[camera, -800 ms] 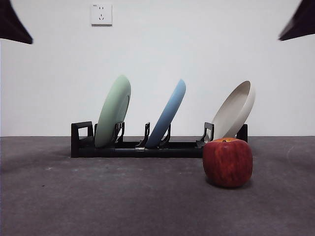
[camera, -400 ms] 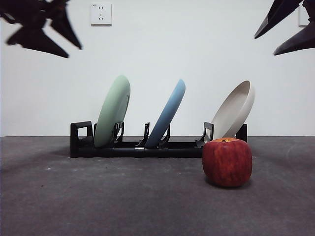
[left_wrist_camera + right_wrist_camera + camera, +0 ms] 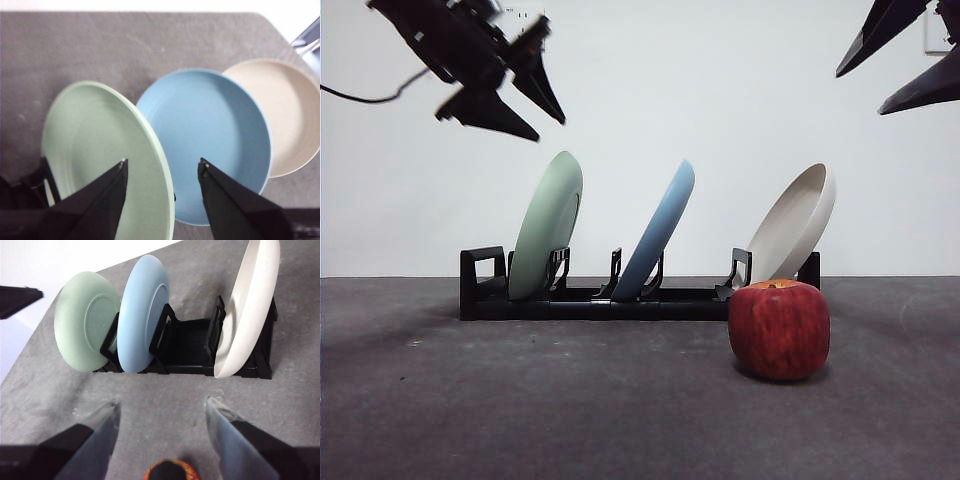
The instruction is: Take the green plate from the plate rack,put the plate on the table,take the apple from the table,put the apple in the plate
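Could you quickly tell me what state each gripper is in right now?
Left gripper: open, empty, above the green plate.
Right gripper: open, empty, above the apple.

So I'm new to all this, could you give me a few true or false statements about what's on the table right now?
1. The green plate stands in the plate rack. True.
2. The apple lies on a plate. False: it sits on the table.
3. The left gripper is open above the green plate. True.
4. The right gripper holds the apple. False: it is open and empty.
5. The rack holds two plates. False: three.
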You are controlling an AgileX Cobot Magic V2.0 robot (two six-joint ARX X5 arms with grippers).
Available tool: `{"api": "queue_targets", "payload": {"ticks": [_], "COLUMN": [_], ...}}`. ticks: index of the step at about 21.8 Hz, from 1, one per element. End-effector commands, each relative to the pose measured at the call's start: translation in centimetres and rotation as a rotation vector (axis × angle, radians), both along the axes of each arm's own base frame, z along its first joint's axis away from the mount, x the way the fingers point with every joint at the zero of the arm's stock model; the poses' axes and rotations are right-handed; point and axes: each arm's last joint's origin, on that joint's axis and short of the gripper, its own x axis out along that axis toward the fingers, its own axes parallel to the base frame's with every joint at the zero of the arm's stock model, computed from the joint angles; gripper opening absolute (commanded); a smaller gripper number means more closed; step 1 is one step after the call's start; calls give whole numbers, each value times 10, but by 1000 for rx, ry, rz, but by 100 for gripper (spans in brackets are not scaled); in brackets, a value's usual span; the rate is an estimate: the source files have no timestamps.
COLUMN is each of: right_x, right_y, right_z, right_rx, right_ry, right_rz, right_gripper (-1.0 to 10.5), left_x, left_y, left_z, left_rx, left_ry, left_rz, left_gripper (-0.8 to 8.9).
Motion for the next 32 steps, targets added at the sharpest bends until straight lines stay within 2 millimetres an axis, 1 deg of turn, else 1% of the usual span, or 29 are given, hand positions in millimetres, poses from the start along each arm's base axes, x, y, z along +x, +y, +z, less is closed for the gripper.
{"api": "queue_targets", "payload": {"ticks": [1, 3, 6, 9, 12, 14, 16, 18, 19, 20, 22, 24, 25, 27, 28, 29, 32], "right_x": [1, 1, 0, 0, -1, -1, -1, -1, -1, -1, -1, -1, -1, -2, -2, -2, -2], "right_y": [-1, -1, -1, -1, -1, -1, -1, -1, -1, -1, -1, -1, -1, -1, -1, -2, -2], "right_z": [1, 1, 0, -1, -2, -2, -2, -3, -3, -3, -3, -3, -3, -3, -4, -4, -5], "right_rx": [-6, -7, -9, -11, -11, -12, -15, -15, -15, -15, -18, -18, -18, -22, -31, -47, -66], "right_ry": [-6, -3, 6, 17, 22, 28, 33, 36, 36, 35, 34, 33, 35, 39, 38, 39, 40], "right_rz": [0, -2, -3, -3, -4, -4, -7, -7, -7, -7, -5, -5, -5, -4, -4, -19, -33], "right_gripper": [284, 284, 284, 284, 283, 283, 283, 283, 283, 283, 283, 283, 283, 283, 283, 283, 283], "left_x": [6, 9, 11, 11, 11, 11, 11, 10, 9, 8, 1, -11, -20, -42, -54, -68, -107], "left_y": [-9, -13, -16, -17, -17, -17, -17, -20, -21, -21, -23, -26, -29, -37, -42, -48, -71], "left_z": [-15, -22, -27, -28, -27, -27, -27, -21, -15, -8, 12, 35, 46, 60, 63, 67, 77], "left_rx": [41, 44, 49, 53, 52, 54, 52, 34, 19, 9, -5, -4, 4, 52, 90, 160, 415], "left_ry": [17, 31, 37, 37, 34, 28, 20, 13, -1, -10, -31, -35, -30, -14, -7, 1, -18], "left_rz": [-18, -26, -31, -29, -29, -34, -50, -79, -100, -110, -133, -153, -191, -292, -334, -347, -282], "left_gripper": [238, 238, 236, 172, 85, -14, -12, -12, -12, -12, -12, -12, -12, -12, -12, -8, -8]}}
